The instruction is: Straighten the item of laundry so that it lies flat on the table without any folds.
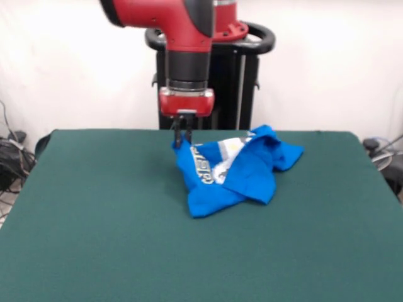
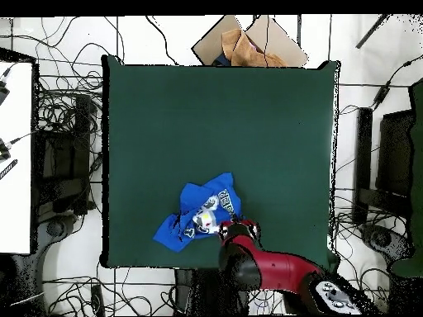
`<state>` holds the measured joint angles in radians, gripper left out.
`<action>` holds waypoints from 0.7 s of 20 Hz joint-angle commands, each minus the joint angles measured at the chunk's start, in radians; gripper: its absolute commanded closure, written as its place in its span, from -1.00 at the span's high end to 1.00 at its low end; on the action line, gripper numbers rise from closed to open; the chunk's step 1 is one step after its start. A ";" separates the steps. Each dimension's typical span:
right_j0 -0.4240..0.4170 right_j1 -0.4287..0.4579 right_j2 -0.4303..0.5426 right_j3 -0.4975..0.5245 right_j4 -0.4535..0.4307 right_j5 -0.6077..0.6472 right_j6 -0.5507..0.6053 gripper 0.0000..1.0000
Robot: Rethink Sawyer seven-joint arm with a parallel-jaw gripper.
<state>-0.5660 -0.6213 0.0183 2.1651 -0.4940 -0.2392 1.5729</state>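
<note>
Here your gripper (image 1: 183, 139) pinches the crumpled T-shirt (image 1: 234, 173) edge at frame centre; folds hide most print.

T-shirt (image 1: 233, 173) lies bunched on the table (image 1: 94, 239), front view: just past centre toward 1 o'clock, in the far half. Gripper (image 1: 182, 139) at the shirt's 10 o'clock edge, touching it, arm (image 1: 182, 38) coming down from 12. Overhead: shirt (image 2: 198, 213) at 7 o'clock of table (image 2: 273, 124) centre, near the bottom edge; cardboard box (image 2: 248, 45) beyond the 12 o'clock edge.
</note>
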 commanded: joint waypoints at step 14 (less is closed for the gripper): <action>-0.391 -0.068 0.385 -0.179 -0.218 0.412 -0.133 -1.00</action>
<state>-0.8828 -0.6663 0.2198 2.0871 -0.6469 0.0261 1.5729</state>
